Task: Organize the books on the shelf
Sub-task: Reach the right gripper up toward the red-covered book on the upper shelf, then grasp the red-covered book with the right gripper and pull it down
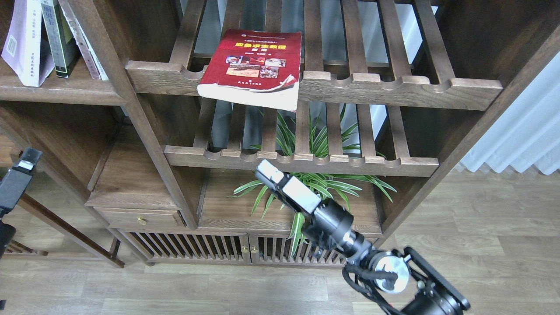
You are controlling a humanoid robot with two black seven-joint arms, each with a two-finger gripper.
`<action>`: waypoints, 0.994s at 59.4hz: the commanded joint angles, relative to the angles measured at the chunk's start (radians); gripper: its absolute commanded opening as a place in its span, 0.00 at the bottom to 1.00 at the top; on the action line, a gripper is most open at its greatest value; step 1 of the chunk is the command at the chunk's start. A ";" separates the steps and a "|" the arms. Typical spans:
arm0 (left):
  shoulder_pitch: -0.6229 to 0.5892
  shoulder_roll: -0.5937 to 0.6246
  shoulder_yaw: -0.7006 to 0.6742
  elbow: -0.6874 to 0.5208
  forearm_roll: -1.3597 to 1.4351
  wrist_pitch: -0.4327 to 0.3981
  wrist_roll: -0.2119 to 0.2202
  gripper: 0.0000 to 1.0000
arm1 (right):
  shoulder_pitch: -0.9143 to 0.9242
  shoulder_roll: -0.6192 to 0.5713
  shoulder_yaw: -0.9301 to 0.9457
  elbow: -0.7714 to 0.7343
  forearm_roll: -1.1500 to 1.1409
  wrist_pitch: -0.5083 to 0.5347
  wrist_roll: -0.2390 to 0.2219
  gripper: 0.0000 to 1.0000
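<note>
A red book with a yellow title and photos lies flat on the upper slatted rack, its near end overhanging the front rail. A cream-white book with a purple edge and a dark grey book stand on the solid dark-brown shelf at the upper left. My right gripper is raised in front of the lower rack's rail, well below the red book; its fingers cannot be told apart. My left gripper shows at the left edge, below the shelf, seen dark and lengthwise.
A thin pale book leans against the upright beside the dark grey one. A potted spider plant stands under the lower slatted rack, right behind my right gripper. A small drawer and slatted cabinet doors sit below. A white curtain hangs at the right.
</note>
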 commanded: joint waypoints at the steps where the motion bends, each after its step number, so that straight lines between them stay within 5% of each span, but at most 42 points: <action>1: -0.002 0.000 0.000 0.002 0.000 0.000 0.000 0.99 | 0.062 0.000 -0.057 0.000 -0.022 0.000 0.047 0.90; 11: -0.002 0.002 -0.003 0.002 0.000 0.000 0.000 0.99 | 0.143 0.000 -0.073 0.000 -0.020 -0.005 0.104 0.90; 26: -0.005 0.002 -0.003 0.002 0.000 0.000 0.002 0.99 | 0.218 0.000 -0.083 -0.002 -0.017 -0.235 0.176 0.91; 36: -0.009 0.002 -0.003 0.012 0.002 0.000 0.002 0.99 | 0.259 0.000 -0.083 -0.002 0.018 -0.295 0.216 0.91; 59: -0.009 0.002 -0.003 0.020 0.000 0.000 0.000 1.00 | 0.309 0.000 -0.038 0.000 0.053 -0.300 0.220 0.87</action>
